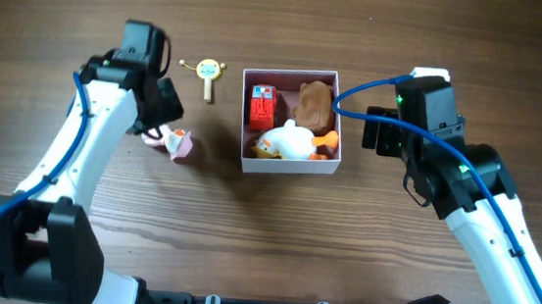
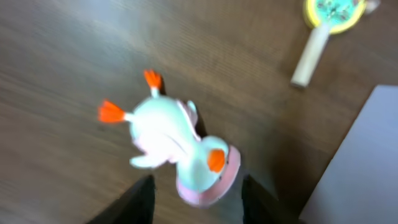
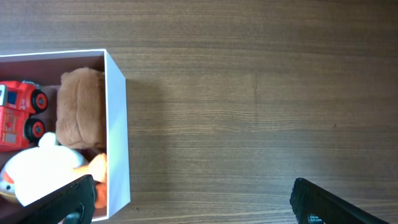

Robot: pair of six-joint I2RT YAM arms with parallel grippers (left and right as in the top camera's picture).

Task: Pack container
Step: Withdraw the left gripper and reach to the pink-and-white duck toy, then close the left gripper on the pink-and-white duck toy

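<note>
Overhead, container: the container (image 1: 289,166) sits mid-surface, open-topped, between the two arms.
Overhead, contents: a red truck (image 1: 261,105), a brown plush (image 1: 315,104) and a white plush (image 1: 287,142) lie inside, filling most of it.
Overhead, loose toys: a duck toy (image 1: 177,144) lies left of the container, just by the left fingers (image 1: 158,130); a yellow wand (image 1: 206,71) lies farther back.
Overhead, right side: the right fingers (image 1: 371,136) hang just beside the container's right wall, apart from it.
Left wrist, fingers: spread either side of the blurred duck toy (image 2: 177,149), with a gap showing on one side; no grip visible.
Left wrist, container: a pale corner (image 2: 367,168) shows at the right edge.
Right wrist, fingers: wide apart (image 3: 74,199), holding nothing, over bare surface (image 3: 249,93).
Right wrist, container: its thin white wall (image 3: 117,124) stands upright at the left.
Handling, container: probably light and thin-walled, so a pinch could bend it and a nudge could slide it. The rim of the right wall looks like the best hold.
</note>
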